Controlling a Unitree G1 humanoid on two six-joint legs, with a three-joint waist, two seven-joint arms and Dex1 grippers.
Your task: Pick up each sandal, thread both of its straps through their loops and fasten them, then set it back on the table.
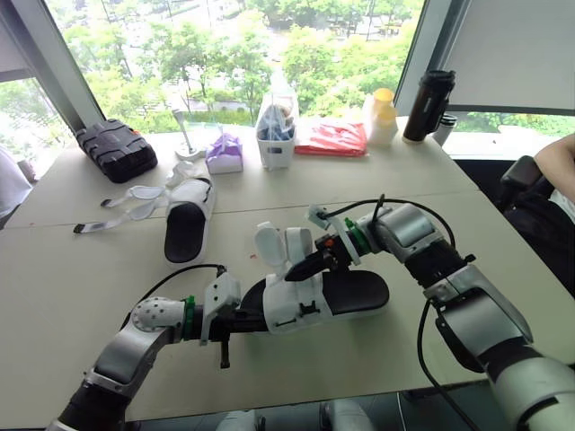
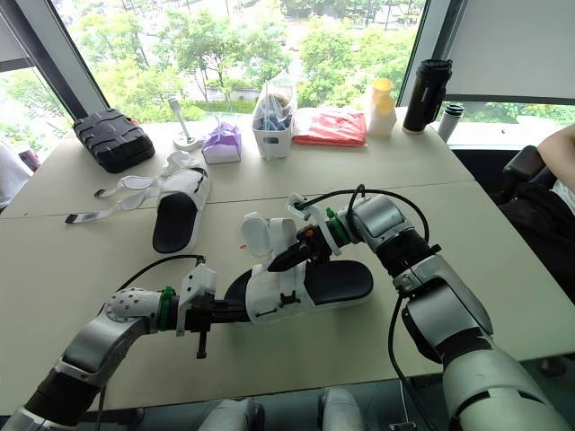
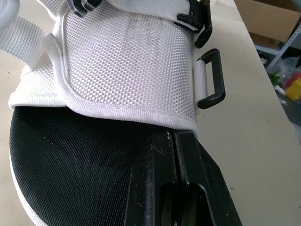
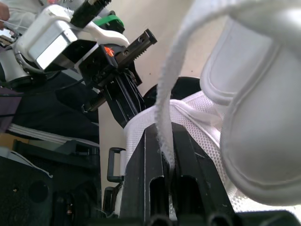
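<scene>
The near sandal (image 1: 346, 292), white mesh upper over a black footbed, lies at the table's middle front. My left gripper (image 1: 254, 317) is shut over its toe end; in the left wrist view the fingers (image 3: 162, 160) lie over the footbed with their tips at the edge of the mesh, with a black loop (image 3: 211, 80) beside it. My right gripper (image 1: 298, 268) is shut on a white strap (image 4: 164, 113) above the upper. Two white strap flaps (image 1: 283, 244) stand up behind it. The second sandal (image 1: 189, 226) lies further back on the left, its straps (image 1: 126, 208) loose and spread to the left.
Along the far edge stand a black case (image 1: 115, 149), a purple pack (image 1: 225, 153), a white holder (image 1: 276, 136), a red packet (image 1: 332, 138), a yellow bottle (image 1: 382, 115) and a black tumbler (image 1: 429, 103). A person's arm (image 1: 559, 163) shows at the right.
</scene>
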